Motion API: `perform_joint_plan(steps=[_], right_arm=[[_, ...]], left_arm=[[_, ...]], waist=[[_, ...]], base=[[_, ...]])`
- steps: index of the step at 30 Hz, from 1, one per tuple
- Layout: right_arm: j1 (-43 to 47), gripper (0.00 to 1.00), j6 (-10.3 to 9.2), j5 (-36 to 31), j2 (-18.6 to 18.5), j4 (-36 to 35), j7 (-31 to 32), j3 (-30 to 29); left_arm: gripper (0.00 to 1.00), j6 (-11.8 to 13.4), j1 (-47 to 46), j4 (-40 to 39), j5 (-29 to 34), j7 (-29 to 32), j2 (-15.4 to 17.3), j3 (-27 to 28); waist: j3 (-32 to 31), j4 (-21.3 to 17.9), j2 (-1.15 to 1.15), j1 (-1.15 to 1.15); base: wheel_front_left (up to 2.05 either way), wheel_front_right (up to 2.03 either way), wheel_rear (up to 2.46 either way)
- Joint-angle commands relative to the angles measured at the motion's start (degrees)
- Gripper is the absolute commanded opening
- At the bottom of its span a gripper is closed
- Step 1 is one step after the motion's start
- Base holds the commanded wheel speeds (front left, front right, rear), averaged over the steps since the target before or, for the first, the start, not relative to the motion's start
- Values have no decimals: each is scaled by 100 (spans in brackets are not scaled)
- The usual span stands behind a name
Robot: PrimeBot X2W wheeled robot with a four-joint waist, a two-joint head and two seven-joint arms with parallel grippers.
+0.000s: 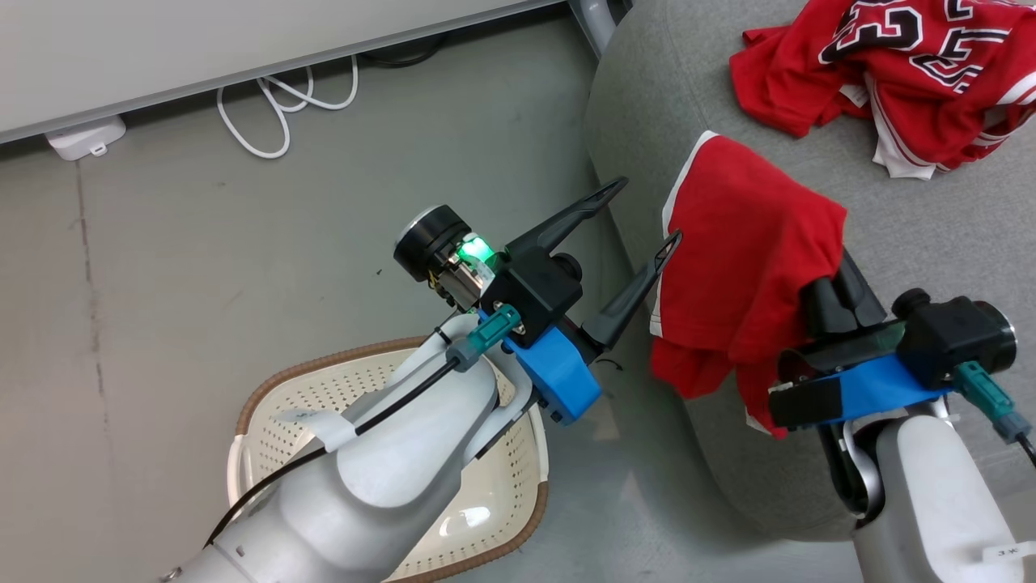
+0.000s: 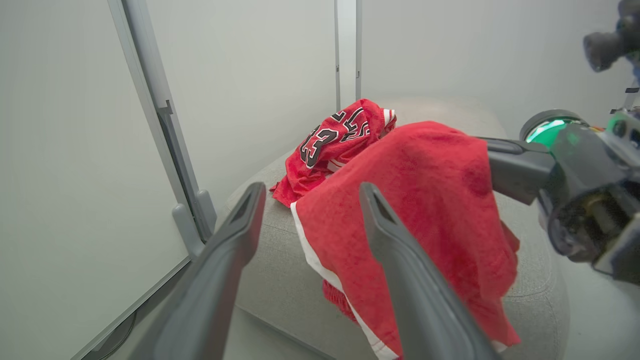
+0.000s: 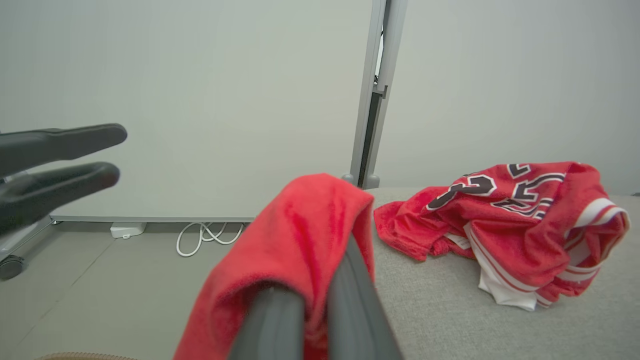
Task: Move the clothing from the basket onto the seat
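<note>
Placement step: red garment [image 1: 745, 259] held at seat [image 1: 931, 235] edge
No clothing is noted in the visible part of the basket [image 1: 324, 360]; the left tool [image 1: 647, 212] is spread wide, empty; the right tool [image 1: 838, 295] is clamped tight on the red garment; a carry inward, then release beside the jersey [image 1: 898, 73], is judged due

Cable [image 1: 279, 109]: white, looped on grey floor [image 1: 243, 259], upper left of frame
Box [image 1: 85, 137]: white, under wall panel [image 1: 202, 48], far left

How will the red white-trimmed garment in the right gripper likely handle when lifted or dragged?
Probably floppy: the red white-trimmed garment drapes limply over the right gripper. Likely light: that shut gripper alone carries it. It may bunch, not slide, on the light-grey fabric seat.
</note>
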Motion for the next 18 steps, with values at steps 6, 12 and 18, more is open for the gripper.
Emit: perform_joint_plan(steps=[6, 12, 18], right_arm=[[-224, 0, 1, 92, 31, -256, -21, -146], [-907, 0, 1, 171, -167, -558, -21, -391], [-2069, 0, 1, 240, -588, -802, -21, -926]], left_arm=[[100, 65, -101, -46, 32, -14, 81, 52], [100, 129, -199, -137, 76, -13, 200, 99], [100, 169, -471, -263, 145, 18, 328, 159]], waist=[[132, 64, 0, 0], [443, 106, 0, 0], [1068, 216, 0, 0]], base=[[0, 0, 0], [0, 0, 0], [0, 0, 0]])
